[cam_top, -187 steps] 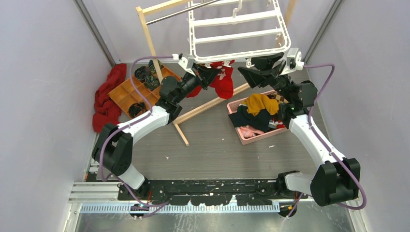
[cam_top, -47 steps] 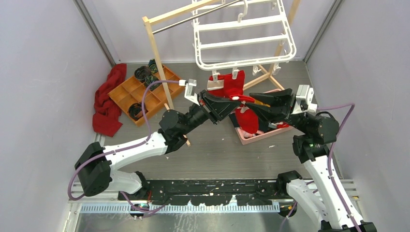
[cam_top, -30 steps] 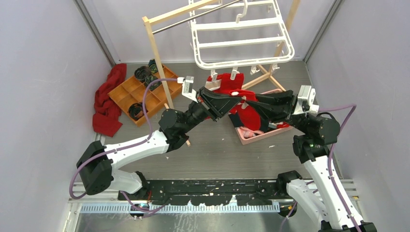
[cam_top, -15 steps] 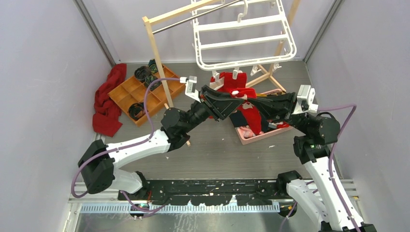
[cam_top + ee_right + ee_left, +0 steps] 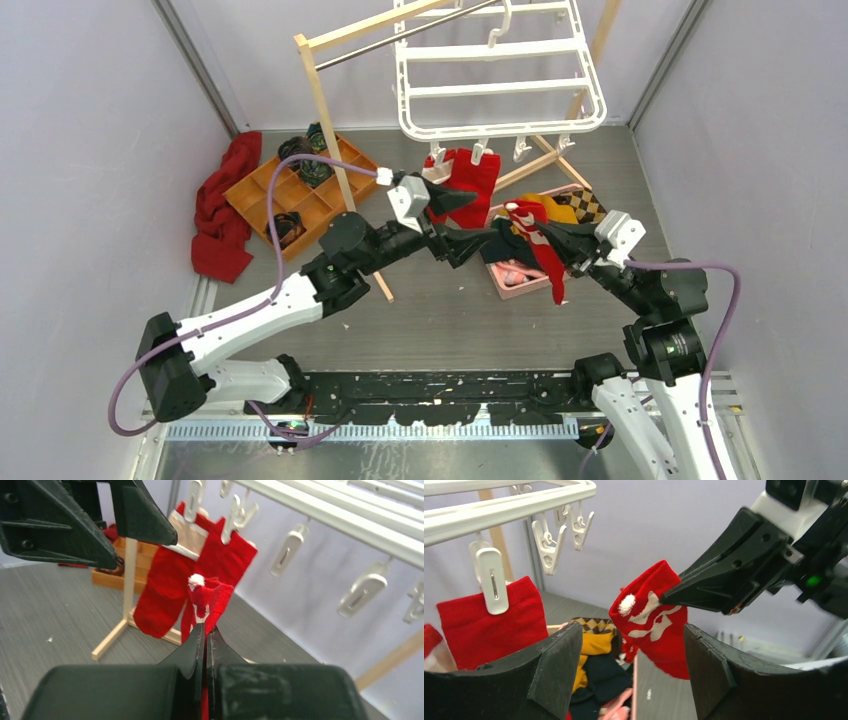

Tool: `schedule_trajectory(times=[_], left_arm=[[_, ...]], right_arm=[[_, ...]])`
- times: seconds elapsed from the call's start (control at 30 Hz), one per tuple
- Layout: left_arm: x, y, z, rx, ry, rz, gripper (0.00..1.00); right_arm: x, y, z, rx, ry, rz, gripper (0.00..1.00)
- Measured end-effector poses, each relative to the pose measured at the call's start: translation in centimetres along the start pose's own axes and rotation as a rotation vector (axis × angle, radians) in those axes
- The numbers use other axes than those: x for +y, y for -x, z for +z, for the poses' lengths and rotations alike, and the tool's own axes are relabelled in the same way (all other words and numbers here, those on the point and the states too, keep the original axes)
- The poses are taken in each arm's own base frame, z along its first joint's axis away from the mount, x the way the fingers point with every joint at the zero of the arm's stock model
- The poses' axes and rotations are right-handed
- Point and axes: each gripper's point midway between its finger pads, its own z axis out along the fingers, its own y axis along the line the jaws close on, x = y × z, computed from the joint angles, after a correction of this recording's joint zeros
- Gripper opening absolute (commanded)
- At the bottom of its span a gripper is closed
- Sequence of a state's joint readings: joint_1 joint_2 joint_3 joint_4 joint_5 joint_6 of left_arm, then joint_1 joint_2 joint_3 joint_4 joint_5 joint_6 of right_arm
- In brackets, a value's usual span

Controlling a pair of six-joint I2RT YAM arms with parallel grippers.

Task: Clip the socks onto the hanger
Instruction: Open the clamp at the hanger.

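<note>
My right gripper (image 5: 528,218) is shut on the cuff of a red sock (image 5: 552,268) with a white pattern, and the sock hangs down from the tips. In the right wrist view the cuff (image 5: 207,597) sticks up from the closed fingertips (image 5: 206,630). My left gripper (image 5: 475,222) stands open just left of it. In the left wrist view that sock (image 5: 651,625) hangs beyond the gap between my left fingers (image 5: 554,670) without touching them. The white hanger (image 5: 500,70) hangs above, with red socks (image 5: 470,180) clipped on its near edge. Free clips (image 5: 287,555) dangle beside them.
A pink basket (image 5: 503,290) of mustard, checkered and dark garments sits under the grippers. The wooden rack (image 5: 335,150) carries the hanger. An orange compartment tray (image 5: 262,192) and a dark red cloth (image 5: 220,210) lie at the left. Grey walls close both sides.
My left gripper opened, let go of the patterned sock and drew back left. My right gripper closed on the cuff and pulled back toward the near side with it.
</note>
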State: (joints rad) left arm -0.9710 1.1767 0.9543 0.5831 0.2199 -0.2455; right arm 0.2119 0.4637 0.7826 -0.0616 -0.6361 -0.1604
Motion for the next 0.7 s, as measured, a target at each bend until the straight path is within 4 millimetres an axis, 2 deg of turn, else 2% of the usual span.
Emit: schedule_trajectory(times=[0.2, 0.43, 0.57, 0.7], left_arm=[[1.0, -2.4, 2.2, 0.075, -0.037, 0.175, 0.75], [2.9, -4.7, 5.1, 0.105, -0.038, 0.283, 0.77], [4.3, -5.0, 5.9, 0.094, 0.0, 0.302, 0.77], [5.8, -3.9, 6.6, 0.055, 0.041, 0.316, 0.77]], right_arm=[[-1.2, -2.1, -0.6, 0.085, -0.074, -0.011, 0.01], [-2.0, -2.7, -1.1, 0.106, -0.128, -0.023, 0.01], [-2.0, -3.1, -1.2, 0.112, -0.137, -0.02, 0.01], [-2.2, -3.5, -1.3, 0.119, -0.152, -0.015, 0.01]])
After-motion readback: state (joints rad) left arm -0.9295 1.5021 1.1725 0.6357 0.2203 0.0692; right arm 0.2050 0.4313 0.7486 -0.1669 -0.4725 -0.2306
